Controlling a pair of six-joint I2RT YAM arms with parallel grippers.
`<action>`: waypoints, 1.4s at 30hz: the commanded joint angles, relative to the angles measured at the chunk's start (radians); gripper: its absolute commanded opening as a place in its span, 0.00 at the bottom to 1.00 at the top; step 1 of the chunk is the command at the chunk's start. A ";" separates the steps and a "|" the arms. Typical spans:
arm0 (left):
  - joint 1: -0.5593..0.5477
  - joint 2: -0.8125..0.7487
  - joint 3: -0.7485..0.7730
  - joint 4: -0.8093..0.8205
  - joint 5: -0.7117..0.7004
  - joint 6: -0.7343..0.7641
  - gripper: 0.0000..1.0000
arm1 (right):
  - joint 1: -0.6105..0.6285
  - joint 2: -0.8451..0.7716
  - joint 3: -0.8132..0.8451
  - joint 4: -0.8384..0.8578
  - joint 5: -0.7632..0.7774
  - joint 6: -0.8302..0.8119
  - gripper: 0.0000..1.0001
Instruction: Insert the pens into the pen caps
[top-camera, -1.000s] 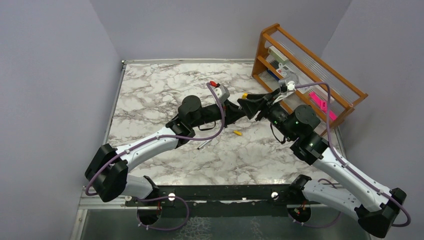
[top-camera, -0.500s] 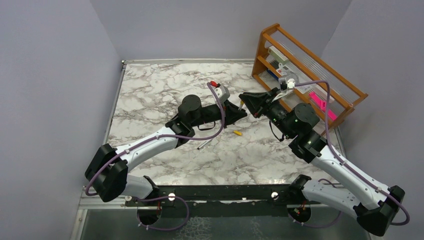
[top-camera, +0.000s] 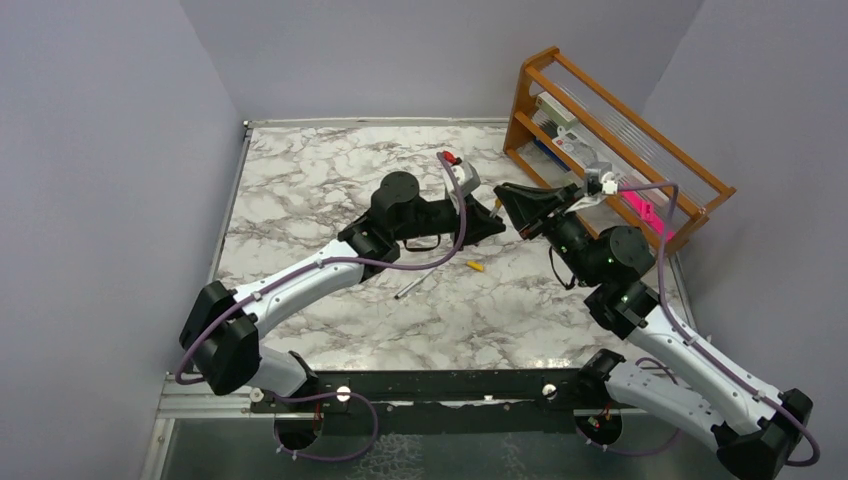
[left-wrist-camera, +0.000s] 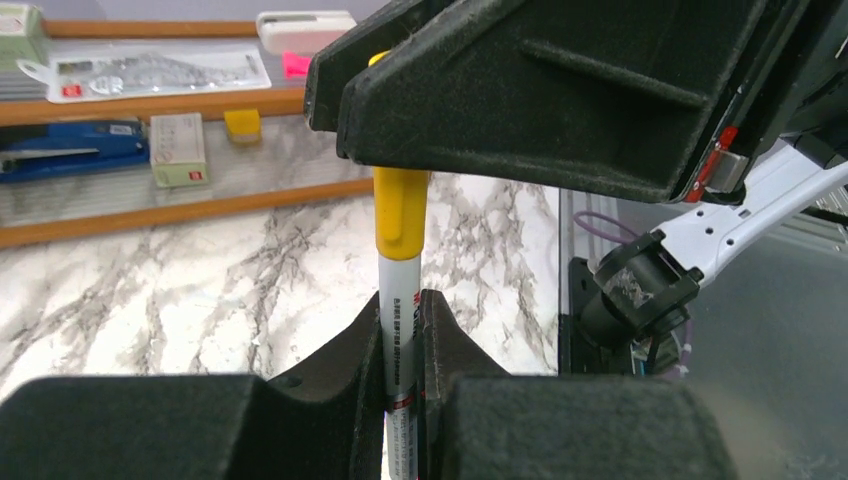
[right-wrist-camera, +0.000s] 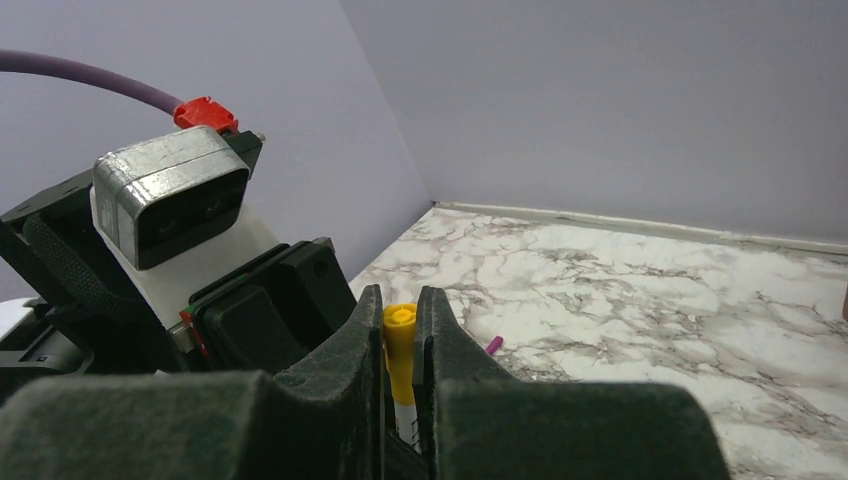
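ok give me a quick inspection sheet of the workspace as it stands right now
surface: marble-pattern table, no spills seen
job's things: held pen with yellow cap on its end; loose pen, loose yellow cap and magenta cap lying on the table; third pen not seen
clutter: nothing seen
grippers: left gripper shut on the held pen; right gripper shut on the yellow cap
cables: purple cables loop along both arms
surroundings: wooden rack at the far right holding stationery; plain walls
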 joint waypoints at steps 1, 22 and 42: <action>0.016 0.016 0.194 0.148 -0.045 0.006 0.00 | 0.030 0.022 -0.148 -0.228 -0.182 0.075 0.01; 0.033 0.005 0.216 0.075 -0.132 0.026 0.00 | 0.030 0.036 -0.167 -0.204 -0.190 0.125 0.01; 0.111 -0.098 -0.155 -0.388 -0.569 -0.069 0.00 | 0.030 -0.134 0.073 -0.265 0.095 -0.045 0.43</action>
